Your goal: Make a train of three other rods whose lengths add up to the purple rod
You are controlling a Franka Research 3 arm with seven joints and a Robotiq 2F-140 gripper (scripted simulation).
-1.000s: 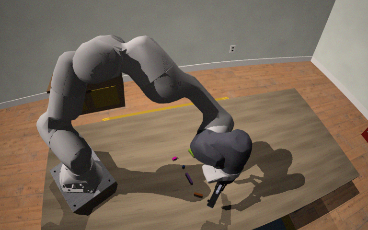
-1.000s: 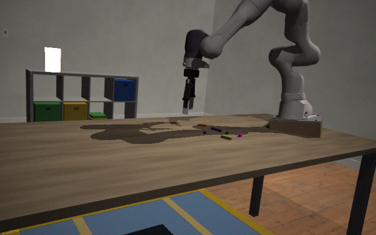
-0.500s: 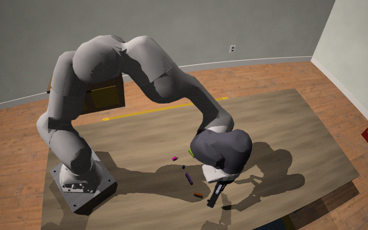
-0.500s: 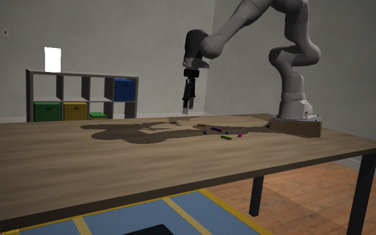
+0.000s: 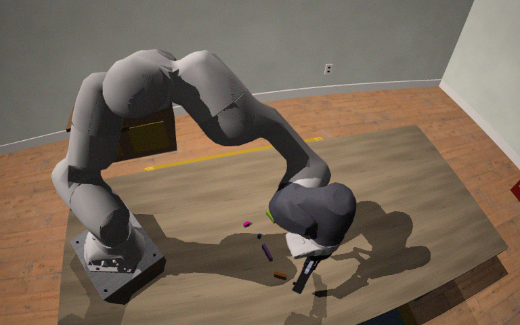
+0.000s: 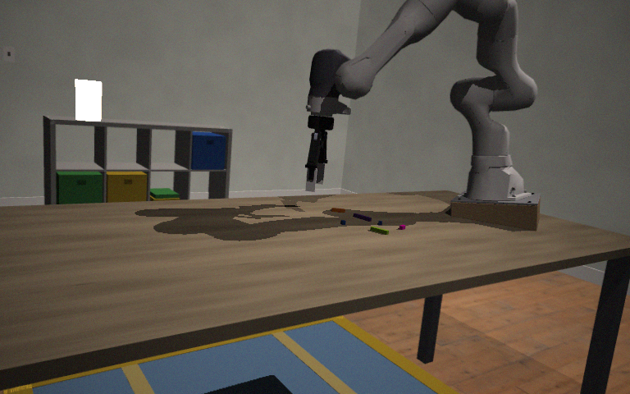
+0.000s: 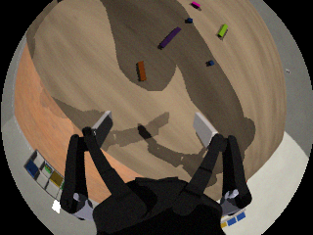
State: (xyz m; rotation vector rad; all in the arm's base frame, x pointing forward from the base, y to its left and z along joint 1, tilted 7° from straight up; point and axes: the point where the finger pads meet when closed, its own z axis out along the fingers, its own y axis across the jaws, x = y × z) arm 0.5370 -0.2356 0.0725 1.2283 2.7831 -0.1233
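Six small rods lie apart on the wooden table (image 5: 383,172) (image 6: 185,278) (image 7: 78,46). The purple rod (image 5: 267,252) (image 6: 362,217) (image 7: 170,37) lies in the middle. The orange rod (image 5: 279,275) (image 6: 337,209) (image 7: 141,70) is nearest the gripper. The magenta rod (image 5: 246,223) (image 6: 401,226) (image 7: 196,6) and the lime rod (image 5: 270,216) (image 6: 379,230) (image 7: 222,30) lie farther off. One blue rod (image 5: 258,235) (image 6: 379,222) (image 7: 188,20) lies by the purple rod. A second blue rod (image 6: 342,222) (image 7: 210,63) is hidden by the arm in the top view. My gripper (image 5: 298,286) (image 6: 311,185) (image 7: 153,118) is open and empty, hanging above the table beside the orange rod.
The robot's base (image 5: 114,268) (image 6: 497,211) stands on the table near the rods. The arm's shadow covers the rods' area. A shelf with coloured boxes (image 6: 139,162) stands at the far wall, off the table.
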